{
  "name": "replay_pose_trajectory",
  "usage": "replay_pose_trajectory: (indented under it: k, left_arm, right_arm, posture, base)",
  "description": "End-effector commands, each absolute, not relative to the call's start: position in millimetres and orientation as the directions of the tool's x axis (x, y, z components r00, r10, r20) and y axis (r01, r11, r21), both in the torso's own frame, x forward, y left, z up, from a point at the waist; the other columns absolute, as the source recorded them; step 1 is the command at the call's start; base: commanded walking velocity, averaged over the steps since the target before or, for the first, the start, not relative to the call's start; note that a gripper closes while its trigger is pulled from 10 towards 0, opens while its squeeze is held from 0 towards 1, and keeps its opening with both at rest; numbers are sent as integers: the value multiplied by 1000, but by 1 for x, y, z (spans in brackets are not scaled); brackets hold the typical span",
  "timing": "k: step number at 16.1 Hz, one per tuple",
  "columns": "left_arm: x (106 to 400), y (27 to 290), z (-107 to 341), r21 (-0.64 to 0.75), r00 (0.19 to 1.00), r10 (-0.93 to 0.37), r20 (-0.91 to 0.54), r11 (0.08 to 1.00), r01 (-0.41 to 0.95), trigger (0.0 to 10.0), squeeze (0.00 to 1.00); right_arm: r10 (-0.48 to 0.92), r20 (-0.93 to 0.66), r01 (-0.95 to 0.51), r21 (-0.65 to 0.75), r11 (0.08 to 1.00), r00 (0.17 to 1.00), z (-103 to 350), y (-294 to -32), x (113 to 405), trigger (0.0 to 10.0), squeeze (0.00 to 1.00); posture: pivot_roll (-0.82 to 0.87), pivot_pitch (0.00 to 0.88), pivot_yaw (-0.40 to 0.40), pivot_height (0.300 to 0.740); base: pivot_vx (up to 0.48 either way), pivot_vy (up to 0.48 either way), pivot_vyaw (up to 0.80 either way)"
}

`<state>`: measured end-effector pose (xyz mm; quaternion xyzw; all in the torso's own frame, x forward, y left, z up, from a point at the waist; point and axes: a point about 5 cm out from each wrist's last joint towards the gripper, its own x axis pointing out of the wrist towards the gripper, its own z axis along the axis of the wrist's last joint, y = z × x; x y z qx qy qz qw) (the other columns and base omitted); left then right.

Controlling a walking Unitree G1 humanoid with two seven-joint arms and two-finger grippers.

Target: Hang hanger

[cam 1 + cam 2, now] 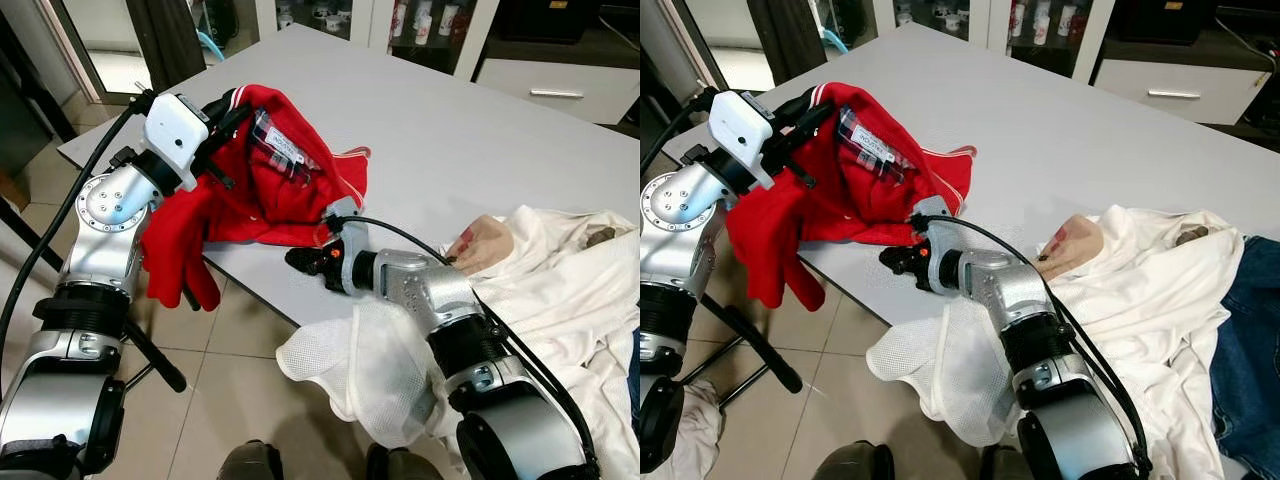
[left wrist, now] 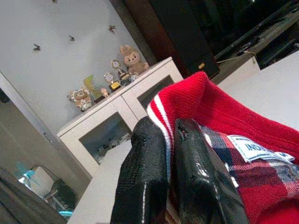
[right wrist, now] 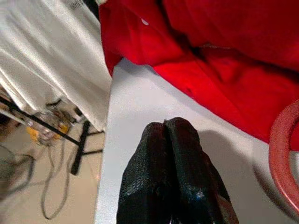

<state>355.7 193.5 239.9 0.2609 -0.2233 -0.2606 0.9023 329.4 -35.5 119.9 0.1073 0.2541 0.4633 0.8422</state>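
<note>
A red jacket (image 1: 270, 180) with a plaid lining lies bunched on the near-left corner of the grey table (image 1: 450, 130), one part drooping over the edge. My left gripper (image 1: 225, 115) is shut on its striped collar (image 2: 163, 109), holding it raised off the table. My right gripper (image 1: 298, 260) is shut with nothing between its fingers, low over the table's front edge just short of the jacket's hem. In the right wrist view, a curved piece of red cable on the gripper's camera shows beside those fingertips (image 3: 166, 133).
White garments (image 1: 560, 270) are heaped on the table's right, and a white mesh cloth (image 1: 350, 370) hangs over the front edge by my right arm. Blue jeans (image 1: 1250, 330) lie at the far right. A black stand leg (image 1: 155, 360) crosses the tiled floor at left. White cabinets (image 1: 560, 85) stand behind.
</note>
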Motion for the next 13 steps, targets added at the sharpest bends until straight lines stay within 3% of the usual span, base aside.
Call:
replay_pose_trajectory:
  k: [1,2,3,4,5,8,10,13]
  left_arm:
    - [354,196,244,587,765,-576,289,738,334,8980,0]
    - [354,196,244,587,765,-576,290,738,333,8980,0]
    - [353,195,244,588,763,-576,293,738,331,8980,0]
    - [353,195,244,588,762,-577,294,738,331,9020,0]
    - [353,195,244,588,762,-577,293,737,332,9059,0]
    - [350,195,241,584,762,-576,295,740,333,9098,0]
    - [347,195,239,582,760,-577,299,741,334,9137,0]
    - [344,192,239,587,754,-584,301,736,336,9176,0]
  right_arm:
    - [835,-305,-725,415,550,459,127,-37,333,0,0]
    - [824,-310,-727,389,565,475,128,-39,334,0,0]
    - [754,-358,-744,198,638,551,128,-49,342,0,0]
    - [732,-372,-747,134,651,572,128,-52,343,3529,0]
    - [709,-385,-744,81,664,591,128,-55,344,10000,0]
    - [629,-424,-724,-100,682,652,128,-61,346,10000,0]
    - [587,-457,-730,-253,635,668,124,-58,346,10000,0]
    - [624,-461,-765,-240,598,632,125,-48,342,10000,0]
  posture:
    - [88,89,21,740]
    - [88,89,21,740]
    - [88,90,23,740]
    - [88,90,23,740]
    - [88,90,23,740]
    - [82,94,29,740]
    - [82,94,29,740]
    - [90,95,31,740]
  base:
    - [0,0,0]
    - [0,0,0]
    - [0,0,0]
    - [0,0,0]
    - [0,0,0]
    - [0,0,0]
    - [0,0,0]
    - [0,0,0]
